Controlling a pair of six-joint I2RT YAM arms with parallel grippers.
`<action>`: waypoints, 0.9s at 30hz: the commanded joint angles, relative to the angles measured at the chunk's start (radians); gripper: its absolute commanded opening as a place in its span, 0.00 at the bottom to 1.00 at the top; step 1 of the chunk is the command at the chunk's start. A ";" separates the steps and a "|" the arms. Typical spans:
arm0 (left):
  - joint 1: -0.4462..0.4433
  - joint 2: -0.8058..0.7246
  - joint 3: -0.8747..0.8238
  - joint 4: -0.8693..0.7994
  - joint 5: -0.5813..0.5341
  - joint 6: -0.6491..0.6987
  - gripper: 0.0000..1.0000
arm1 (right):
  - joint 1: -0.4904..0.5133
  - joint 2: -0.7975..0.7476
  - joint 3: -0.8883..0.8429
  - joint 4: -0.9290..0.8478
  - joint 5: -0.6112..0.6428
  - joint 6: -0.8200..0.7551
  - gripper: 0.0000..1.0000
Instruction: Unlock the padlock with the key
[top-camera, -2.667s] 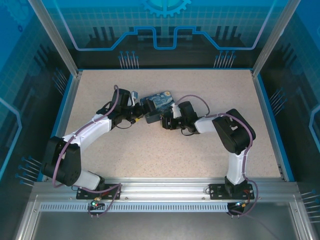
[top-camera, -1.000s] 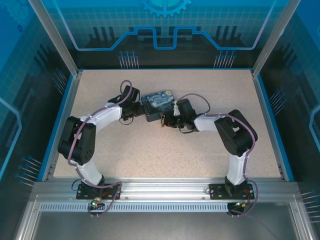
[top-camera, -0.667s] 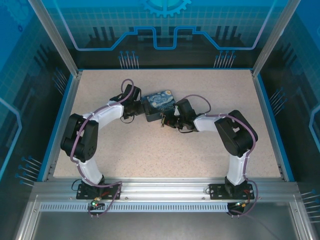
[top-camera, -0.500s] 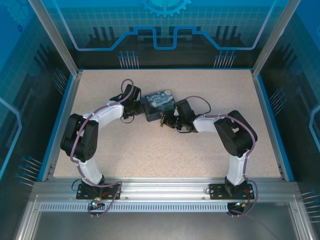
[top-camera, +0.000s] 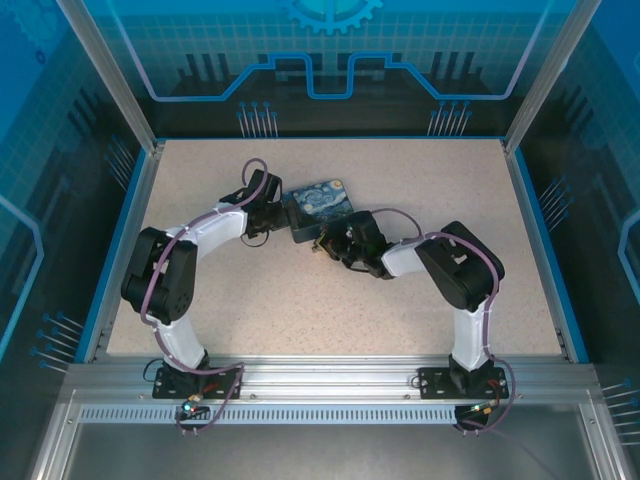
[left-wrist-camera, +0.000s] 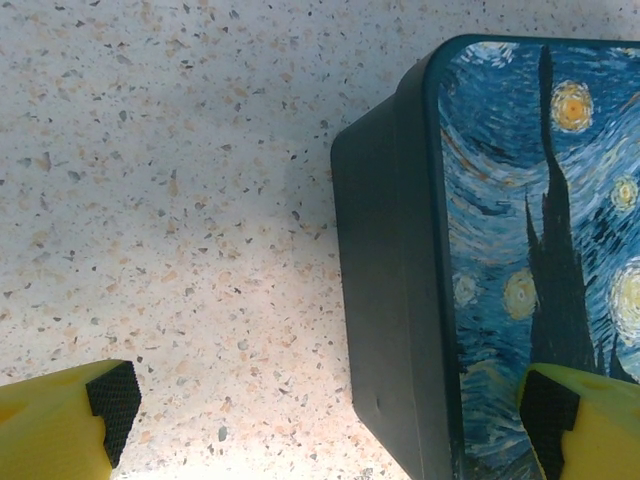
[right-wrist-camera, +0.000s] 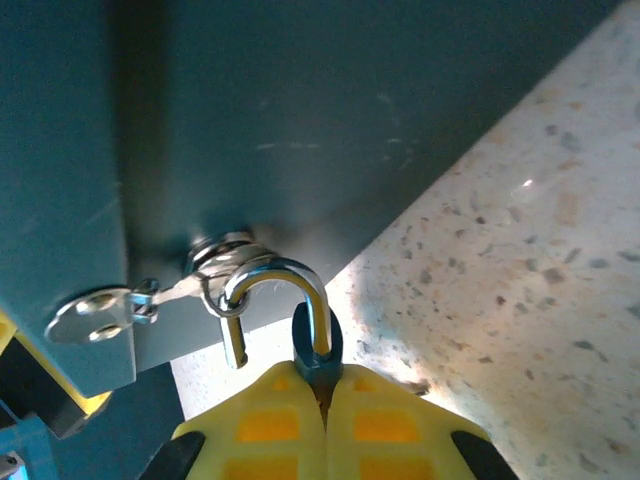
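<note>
Right forearm had swung left toward the tin (top-camera: 318, 200); right fingers (right-wrist-camera: 270, 420) clenched the padlock (right-wrist-camera: 316, 338), shackle pointing away through the tin's hasp (right-wrist-camera: 95, 312). Left fingers (left-wrist-camera: 60, 425) stood released astride the tin's edge.

Starry-night tin (top-camera: 318, 204) on speckled table (top-camera: 300, 300)

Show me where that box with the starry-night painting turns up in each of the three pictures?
Top external: the tin sits on the speckled table, just above the picture's centre.
Left wrist: it takes the right side, painted lid up, dark wall facing left.
Right wrist: its dark wall spans the top and left, the padlock hanging on its hasp.
Shared landmark: the speckled table beside the tin.
</note>
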 joint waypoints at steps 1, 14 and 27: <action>0.000 0.022 -0.038 -0.058 -0.011 -0.008 0.99 | 0.016 0.019 -0.040 0.092 0.077 0.095 0.00; 0.000 0.032 -0.043 -0.074 -0.015 -0.002 0.99 | 0.006 0.137 0.000 0.415 0.062 0.156 0.00; 0.000 0.037 -0.048 -0.074 -0.010 -0.006 0.99 | -0.096 0.106 0.044 0.372 -0.061 0.088 0.00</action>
